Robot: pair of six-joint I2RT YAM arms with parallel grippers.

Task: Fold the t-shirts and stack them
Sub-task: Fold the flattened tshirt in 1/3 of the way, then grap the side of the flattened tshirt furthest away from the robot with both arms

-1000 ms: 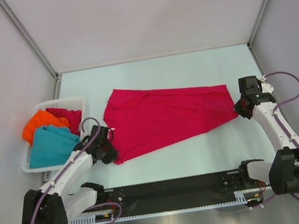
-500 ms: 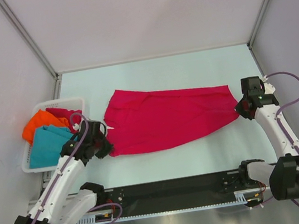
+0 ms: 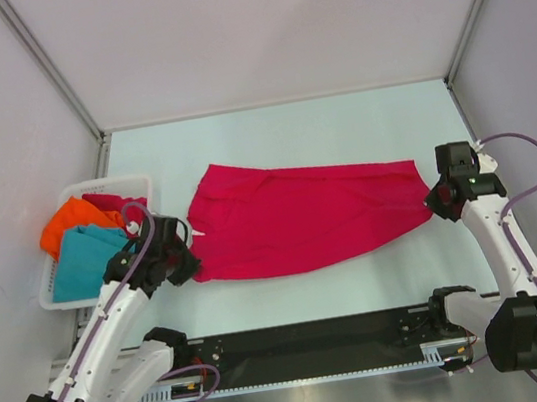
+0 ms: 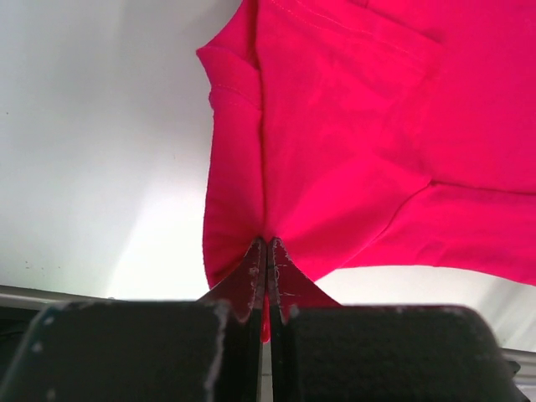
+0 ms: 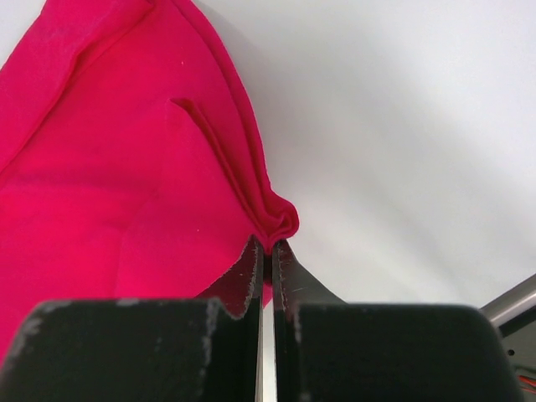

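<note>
A crimson red t-shirt [image 3: 301,218] lies stretched across the middle of the table. My left gripper [image 3: 189,265] is shut on its near left edge, the cloth pinched between the fingertips in the left wrist view [image 4: 267,244]. My right gripper [image 3: 435,204] is shut on its right end, a bunched fold held in the right wrist view [image 5: 270,243]. An orange t-shirt [image 3: 68,223], a teal t-shirt [image 3: 83,261] and a second crimson t-shirt [image 3: 120,205] lie bunched in the basket at the left.
The white slotted plastic basket [image 3: 120,182] stands at the table's left edge, just left of my left arm. Grey walls close the table at the back and both sides. A black rail [image 3: 310,341] runs along the near edge between the arm bases.
My left gripper has lifted the shirt's near left edge. My right gripper has shifted slightly toward the near edge. The shirt is pulled flatter and straighter.
</note>
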